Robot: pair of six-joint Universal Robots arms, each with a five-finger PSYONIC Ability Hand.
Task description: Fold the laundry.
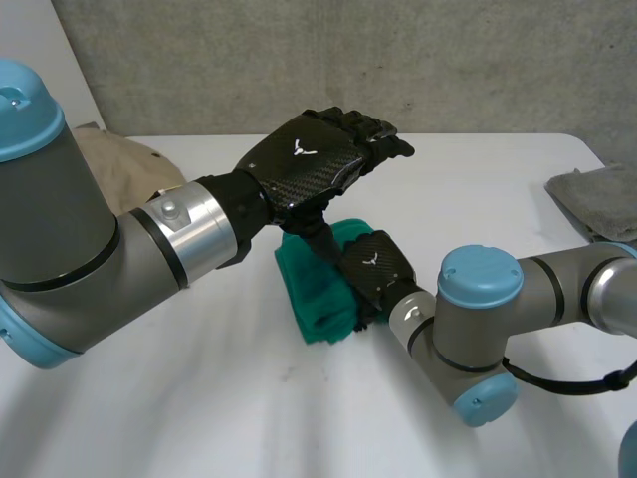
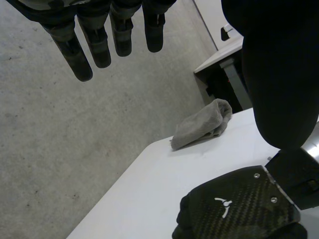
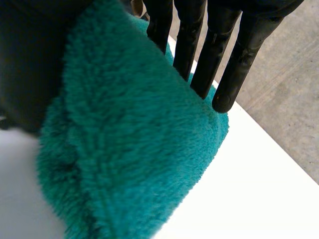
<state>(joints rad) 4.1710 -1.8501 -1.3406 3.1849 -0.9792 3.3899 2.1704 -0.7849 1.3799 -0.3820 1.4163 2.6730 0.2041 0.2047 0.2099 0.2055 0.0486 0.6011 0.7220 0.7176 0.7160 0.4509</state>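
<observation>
A folded teal fleece cloth (image 1: 317,296) lies in the middle of the white table (image 1: 199,398). My right hand (image 1: 373,267) sits on the cloth's right side. Its straight fingers (image 3: 212,59) lie over the top of the teal cloth (image 3: 134,149) and its thumb (image 3: 27,64) presses the cloth's other side, so the cloth is pinched between them. My left hand (image 1: 317,151) hovers above the cloth, palm down and touching nothing, with its fingers (image 2: 94,42) straight. The left wrist view has the back of my right hand (image 2: 234,211) beneath the left palm.
A beige cloth (image 1: 119,164) lies at the table's far left. A folded grey cloth (image 1: 597,199) (image 2: 202,124) rests near the right edge. Both arms cross the middle of the table. A grey floor shows behind.
</observation>
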